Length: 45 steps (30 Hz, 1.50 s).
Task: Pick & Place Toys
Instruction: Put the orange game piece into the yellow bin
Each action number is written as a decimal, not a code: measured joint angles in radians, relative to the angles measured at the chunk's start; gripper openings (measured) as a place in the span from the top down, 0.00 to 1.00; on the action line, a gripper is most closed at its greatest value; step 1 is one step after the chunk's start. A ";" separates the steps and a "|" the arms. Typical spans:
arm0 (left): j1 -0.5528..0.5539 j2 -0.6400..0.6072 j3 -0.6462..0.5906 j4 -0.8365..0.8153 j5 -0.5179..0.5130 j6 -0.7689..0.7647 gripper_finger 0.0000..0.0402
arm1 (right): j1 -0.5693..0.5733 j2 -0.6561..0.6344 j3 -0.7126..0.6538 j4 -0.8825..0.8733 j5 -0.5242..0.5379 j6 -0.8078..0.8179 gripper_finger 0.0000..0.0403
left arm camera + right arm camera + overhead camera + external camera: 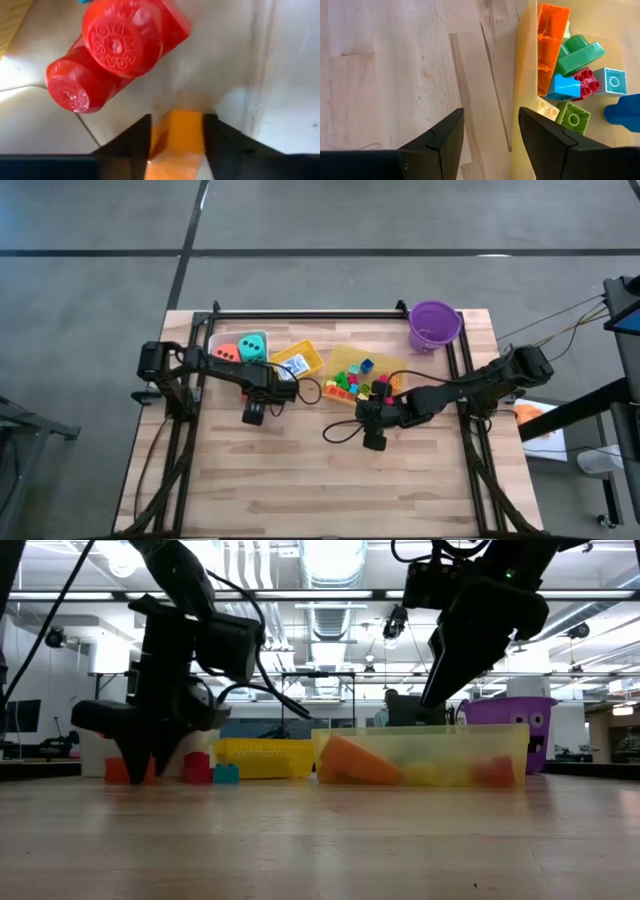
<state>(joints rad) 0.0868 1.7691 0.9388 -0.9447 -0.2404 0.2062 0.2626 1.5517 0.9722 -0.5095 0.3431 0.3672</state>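
Gripping orange brick (176, 137), left tool (175, 145) hides its lower part.

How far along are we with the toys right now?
Not done yet: most bricks lie in the yellow bin, and both dice in the clear bin. In hand: the left tool has an orange brick between its fingers on the table. Left: a red brick beside it. The right tool hangs open and empty at the yellow bin's edge.
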 joint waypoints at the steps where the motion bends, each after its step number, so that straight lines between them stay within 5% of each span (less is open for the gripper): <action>1: 0.000 0.000 -0.002 -0.002 -0.004 0.000 0.63 | 0.000 0.000 0.000 0.000 0.000 0.000 0.54; 6: 0.000 0.000 -0.003 -0.014 -0.020 -0.001 0.83 | 0.006 0.000 -0.001 0.000 0.000 0.000 0.54; 33: -0.006 0.001 0.176 -0.144 0.137 -0.187 0.80 | 0.010 0.000 -0.002 -0.004 -0.002 -0.007 0.54; 40: -0.065 0.001 0.208 -0.348 0.226 -0.197 0.61 | 0.010 0.000 -0.016 -0.005 -0.003 -0.007 0.54; 45: -0.117 0.000 0.185 -0.464 0.374 -0.438 0.36 | 0.010 0.000 -0.025 -0.002 -0.003 -0.003 0.54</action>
<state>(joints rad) -0.0303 1.7695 1.1236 -1.4086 0.1335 -0.2316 0.2729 1.5520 0.9474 -0.5119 0.3401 0.3640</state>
